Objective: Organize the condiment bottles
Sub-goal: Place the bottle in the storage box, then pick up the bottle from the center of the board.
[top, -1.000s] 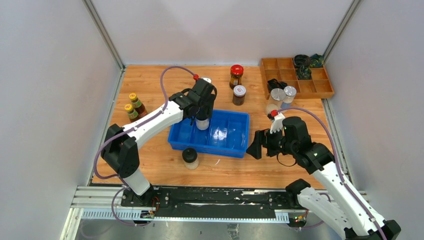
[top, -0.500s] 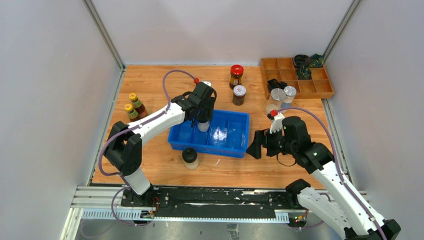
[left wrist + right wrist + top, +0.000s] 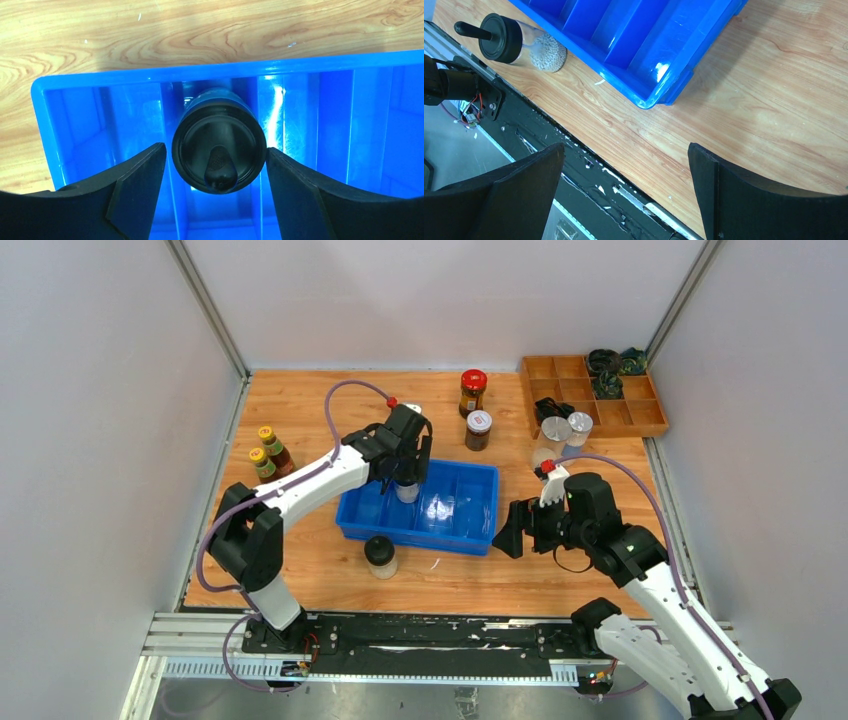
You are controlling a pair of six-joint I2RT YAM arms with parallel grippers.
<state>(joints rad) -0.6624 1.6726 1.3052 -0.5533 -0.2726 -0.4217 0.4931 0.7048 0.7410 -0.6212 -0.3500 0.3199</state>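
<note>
A black-lidded clear shaker [image 3: 219, 152] stands upright in a left compartment of the blue bin [image 3: 150, 77]. My left gripper [image 3: 216, 150] is open around its lid, with a thin gap at the left finger. From above, the left gripper [image 3: 405, 475] hangs over that shaker [image 3: 405, 490] at the blue bin [image 3: 470, 540]. A second black-lidded shaker [image 3: 380, 555] stands in front of the bin. My right gripper [image 3: 505, 530] is open and empty at the bin's right end. Two yellow-capped bottles [image 3: 268, 456] stand far left. A red-lidded jar [image 3: 472, 392], a white-lidded dark jar [image 3: 478, 429] and two silver-lidded jars [image 3: 566, 430] stand behind.
A wooden tray [image 3: 650, 425] with black and green coiled items sits at the back right. A black rail [image 3: 400, 640] runs along the near table edge. In the right wrist view, the bin's corner [image 3: 659, 95] and the front shaker [image 3: 519, 42] lie ahead of the right gripper [image 3: 625, 155].
My left gripper has sunk slightly with the shaker into the bin, and its jaws have widened off the lid. The right arm has not moved.
</note>
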